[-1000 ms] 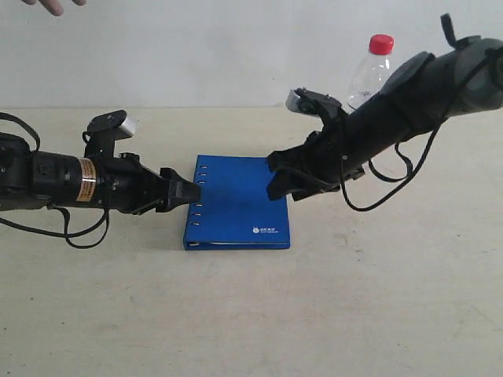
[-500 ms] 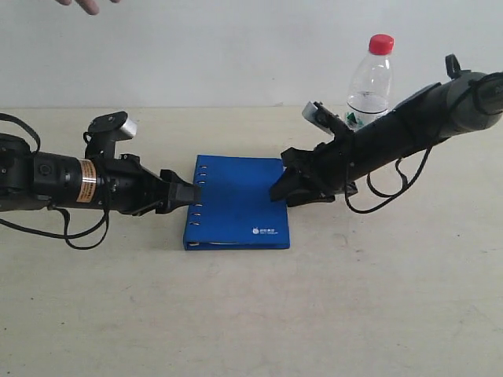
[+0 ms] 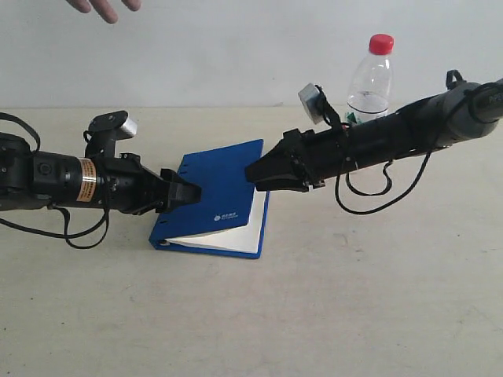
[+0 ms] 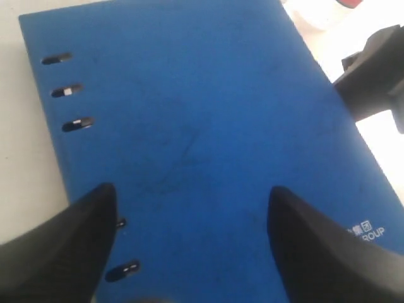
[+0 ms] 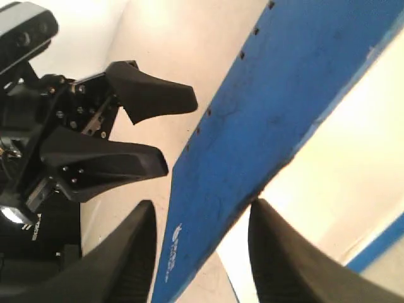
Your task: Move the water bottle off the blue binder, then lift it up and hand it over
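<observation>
The water bottle (image 3: 371, 78), clear with a red cap, stands upright on the table at the back right, apart from the blue binder (image 3: 216, 184). The binder's cover (image 5: 284, 95) is tilted up along its right edge, and white pages (image 3: 228, 234) show beneath. My right gripper (image 3: 255, 177) reaches in from the right. Its jaws stand apart with the cover's edge between them (image 5: 202, 205), and one finger (image 5: 278, 252) sits under the cover. My left gripper (image 3: 189, 192) is open at the binder's slotted edge, its fingertips over the blue cover (image 4: 190, 192) and gripping nothing.
A person's hand (image 3: 102, 6) hangs at the top left of the exterior view. The pale table (image 3: 354, 298) spreads bare in front of both arms. A black cable (image 3: 369, 200) loops under the right arm.
The right gripper has slid left at the binder's edge. The cover has tilted up and the binder has shifted left. The hand has come further into view.
</observation>
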